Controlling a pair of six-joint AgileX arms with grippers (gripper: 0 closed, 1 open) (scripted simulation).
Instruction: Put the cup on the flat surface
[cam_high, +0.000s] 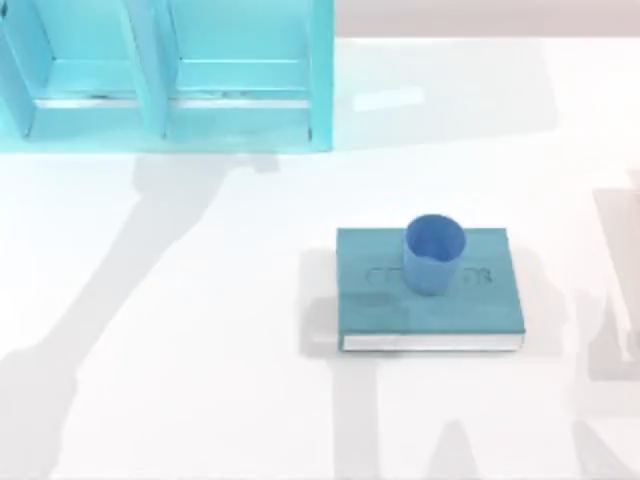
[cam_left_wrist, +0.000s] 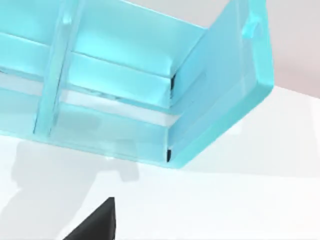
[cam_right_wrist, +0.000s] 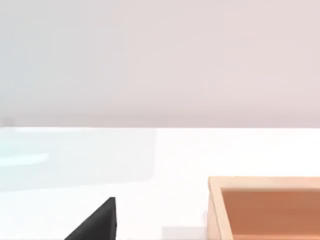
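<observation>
The small blue cup (cam_high: 434, 255) stands upright on a teal book (cam_high: 385, 310), near the book's middle, right of the table's middle in the top view. The flat surface, the white tabletop (cam_high: 190, 330), spreads wide on every side of the book. Nothing touches the cup. A dark piece of my left gripper (cam_left_wrist: 95, 225) sits at the edge of the left wrist view, which looks at the shelf unit. A like dark piece of my right gripper (cam_right_wrist: 95, 222) sits at the edge of the right wrist view, over bare table.
A light-blue shelf unit (cam_high: 160, 80) stands along the far left of the table and reappears close up as the shelf unit (cam_left_wrist: 150, 90). An open wooden box (cam_right_wrist: 265, 205) rests on the table in the right wrist view. Arm shadows cross the tabletop.
</observation>
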